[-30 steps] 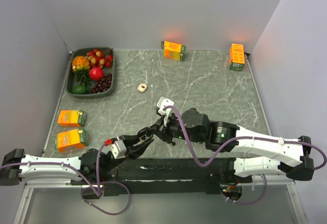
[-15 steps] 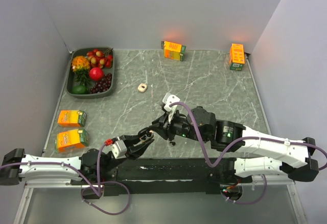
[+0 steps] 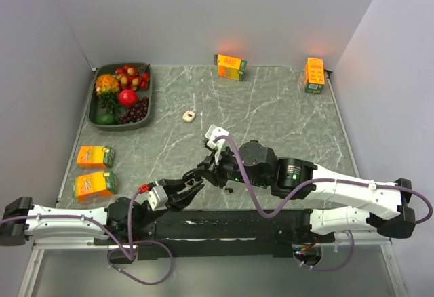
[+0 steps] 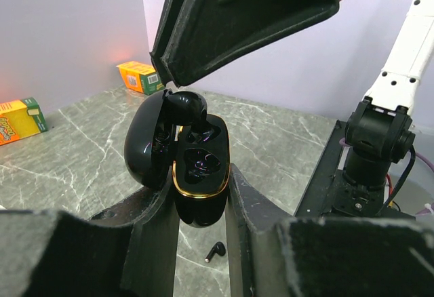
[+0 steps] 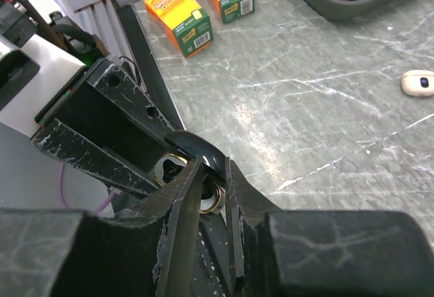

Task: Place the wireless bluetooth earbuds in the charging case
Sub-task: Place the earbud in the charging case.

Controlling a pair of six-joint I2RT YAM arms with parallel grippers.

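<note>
The left gripper [image 4: 201,199] remains clamped on the open black charging case [image 4: 196,182], held above the marble table [image 3: 271,107]. Within the last second the right gripper [image 5: 215,168] drew off to the right and has come back over the case, which looks like a re-approach, not a finish. One black earbud [image 4: 184,104] stands at the case mouth, not yet down in its well. The right jaws are a narrow slit apart; whether they pinch it cannot be told. A second earbud [image 4: 215,251] lies on the table below the case, still to be inserted.
</note>
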